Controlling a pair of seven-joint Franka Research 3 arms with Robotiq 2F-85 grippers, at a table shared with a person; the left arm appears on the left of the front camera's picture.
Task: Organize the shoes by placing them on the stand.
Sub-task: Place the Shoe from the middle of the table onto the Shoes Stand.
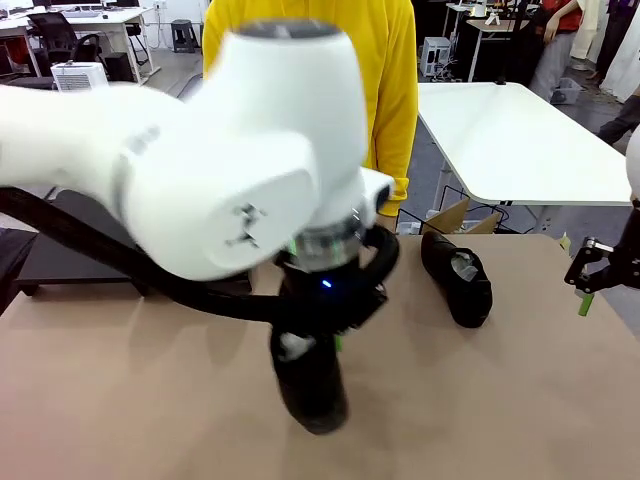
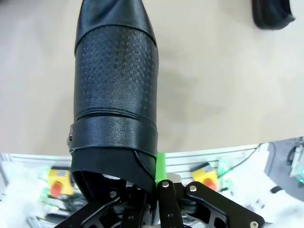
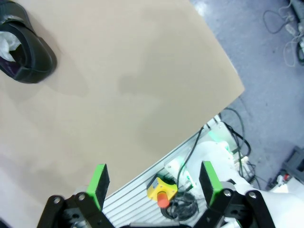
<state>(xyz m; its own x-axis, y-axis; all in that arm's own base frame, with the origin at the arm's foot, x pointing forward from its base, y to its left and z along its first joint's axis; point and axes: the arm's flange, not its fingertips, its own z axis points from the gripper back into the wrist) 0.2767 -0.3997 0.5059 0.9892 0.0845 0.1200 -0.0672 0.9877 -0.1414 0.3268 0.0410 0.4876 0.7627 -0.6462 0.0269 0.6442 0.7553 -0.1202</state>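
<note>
One shoe (image 2: 116, 80) within the left hand (image 2: 153, 176)

Nothing to read here: the shoe (image 2: 116, 85) bears no print, and the mark on the white arm (image 1: 200, 150) is too blurred.

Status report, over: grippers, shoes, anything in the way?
Left gripper shut on one shoe. Right gripper open, empty. Second shoe free on table. Stand far left, partly behind left arm.
</note>
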